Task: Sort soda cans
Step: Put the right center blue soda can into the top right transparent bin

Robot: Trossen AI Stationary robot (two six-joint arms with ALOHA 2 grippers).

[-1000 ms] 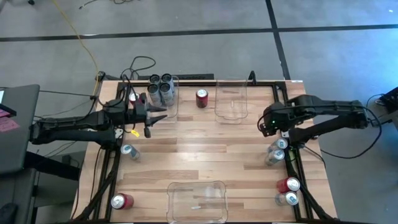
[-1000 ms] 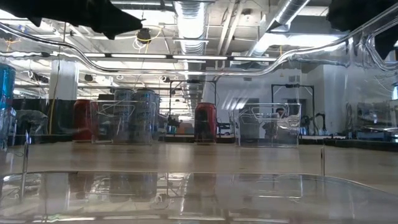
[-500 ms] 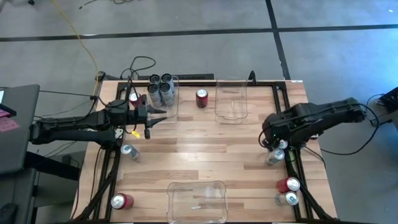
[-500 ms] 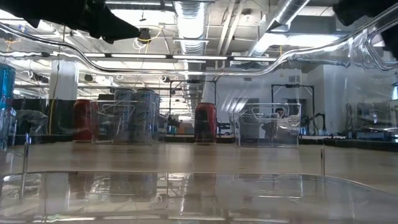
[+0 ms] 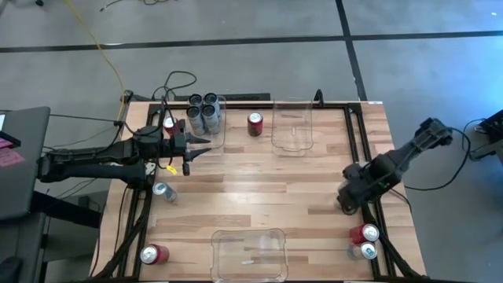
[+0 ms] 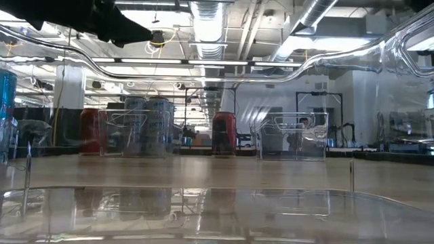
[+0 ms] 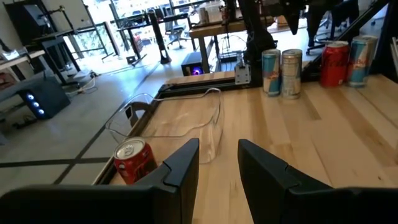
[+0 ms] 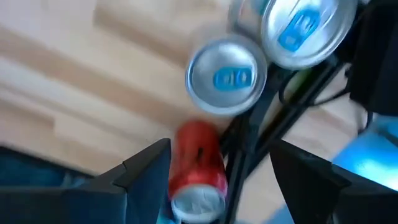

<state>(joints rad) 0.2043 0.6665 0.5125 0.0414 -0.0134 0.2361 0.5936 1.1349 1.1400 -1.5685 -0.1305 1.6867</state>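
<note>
Two arms: one at work, one waiting.
Right pincer point(image 5: 348, 198): it has swung from over the table's right side down to the right edge and now hangs just above the two silver-and-blue cans point(image 8: 229, 74) standing there. Its fingers are spread wide with nothing between them.
Under the right pincer: in the right wrist view the nearer silver-and-blue can top sits ahead of the open fingers, the second one touching or just beside it, and a red can point(image 8: 199, 168) stands upright lower between the fingertips. Motion blur makes it hard to say which can the fingers are lined up on.
What the move means: I judge this to be the approach to the next pick, a silver-and-blue can, with the grasp not yet made.
Left pincer point(image 5: 189, 149): unmoved over the past second, hovering beside the far-left clear bin point(image 5: 218, 118) that holds the dark grey cans point(image 5: 203, 110). Fingers are narrowly parted and empty.
Loose cans: a red one point(image 5: 255, 123) stands between the two far bins, others stand near the left edge and the near-right corner.
Progress: only the grey group looks sorted.
</note>
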